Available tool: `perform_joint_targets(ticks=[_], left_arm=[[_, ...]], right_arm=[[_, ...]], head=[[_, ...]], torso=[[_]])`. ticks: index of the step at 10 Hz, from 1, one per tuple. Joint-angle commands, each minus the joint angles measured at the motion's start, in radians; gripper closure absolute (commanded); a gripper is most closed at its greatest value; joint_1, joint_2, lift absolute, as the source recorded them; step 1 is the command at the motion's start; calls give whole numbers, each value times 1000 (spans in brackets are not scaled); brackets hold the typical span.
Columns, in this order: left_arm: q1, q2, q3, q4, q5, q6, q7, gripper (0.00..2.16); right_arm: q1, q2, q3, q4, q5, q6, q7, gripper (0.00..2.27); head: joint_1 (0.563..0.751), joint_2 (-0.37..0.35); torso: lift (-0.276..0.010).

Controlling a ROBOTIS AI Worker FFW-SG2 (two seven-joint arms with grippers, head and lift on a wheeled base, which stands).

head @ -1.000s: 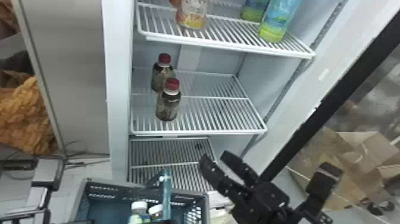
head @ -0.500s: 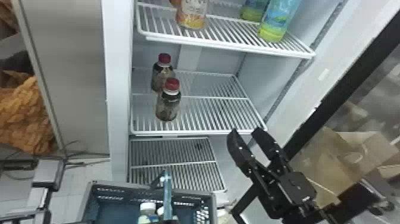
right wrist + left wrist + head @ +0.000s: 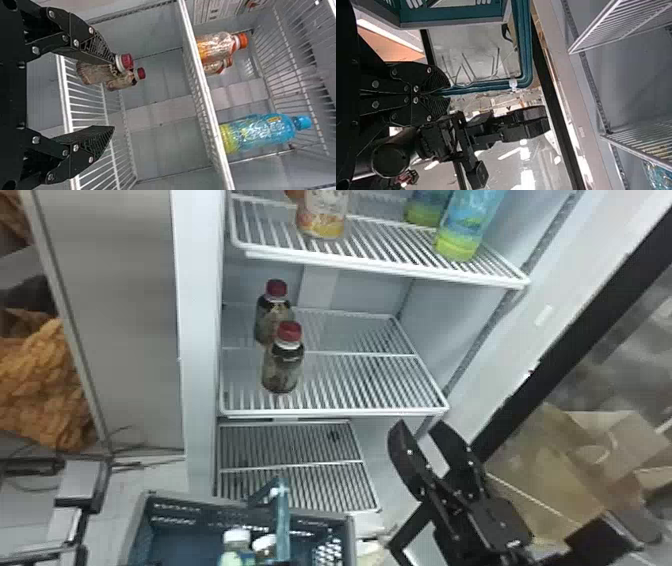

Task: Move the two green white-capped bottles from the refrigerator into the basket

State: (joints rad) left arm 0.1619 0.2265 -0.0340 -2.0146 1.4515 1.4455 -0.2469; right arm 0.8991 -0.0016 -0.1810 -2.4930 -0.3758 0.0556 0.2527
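Both white-capped bottles sat in the basket!
They stood beside its handle, the left gripper holding nothing in closed jaws; the right gripper, jaws wide and empty, hovered near the middle shelf's front right corner.

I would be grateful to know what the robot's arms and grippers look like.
The left gripper and right gripper match: black, with flat, tapering jaws, ridged surfaces near the tips, and round silvery screws along the linkages. The right arm is black too, with boxy housings.
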Motion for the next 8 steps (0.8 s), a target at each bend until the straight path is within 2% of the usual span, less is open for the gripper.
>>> perform_joint_targets(ticks=[1,4,8], left_arm=[[7,-1,12,-16,-4,0,0,1159],[20,-1,12,-29,-8,5,1,1161],[25,-1,14,-36,-8,5,1,1161]], right_arm=[[24,2,0,-2,3,1,-6,513],[78,2,0,-39,1,6,-29,510],[85,2,2,-48,5,20,-29,510]], head=[[695,-350],[695,-350],[695,-350]], torso=[[-263],[-263],[-263]])
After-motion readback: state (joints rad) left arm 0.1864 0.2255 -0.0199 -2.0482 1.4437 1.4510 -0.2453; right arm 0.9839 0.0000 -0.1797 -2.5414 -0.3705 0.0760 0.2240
